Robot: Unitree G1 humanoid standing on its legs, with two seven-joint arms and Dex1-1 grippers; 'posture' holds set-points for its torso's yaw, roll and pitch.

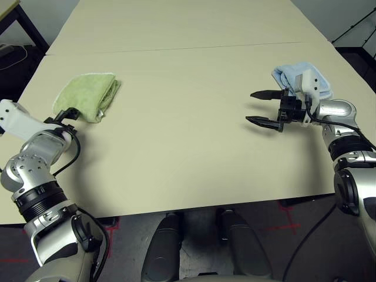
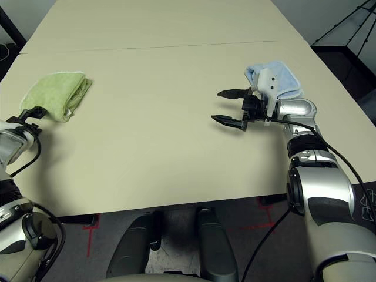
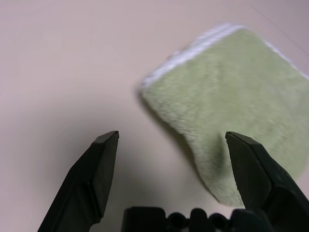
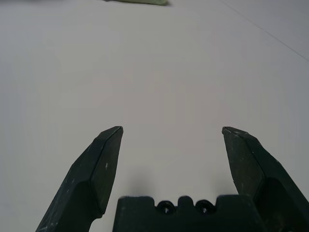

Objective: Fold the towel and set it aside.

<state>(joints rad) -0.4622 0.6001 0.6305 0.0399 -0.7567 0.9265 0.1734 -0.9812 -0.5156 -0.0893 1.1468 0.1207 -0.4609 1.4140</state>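
Observation:
The towel [image 1: 88, 94], light green terry with white edging, lies folded on the left side of the table [image 1: 176, 147]. My left gripper [image 1: 66, 113] sits at its near edge, open and holding nothing; in the left wrist view the towel [image 3: 236, 106] lies just beyond the spread fingers [image 3: 99, 164], apart from them. My right gripper [image 1: 258, 107] hovers open over bare table on the right, fingers pointing left, nothing between them. The right wrist view shows its gripper [image 4: 171, 135] wide over the plain tabletop.
A folded light blue towel [image 1: 302, 79] lies on the right of the table, behind my right wrist. A seam [image 1: 176, 48] crosses the table further back. The near table edge runs in front of both arms.

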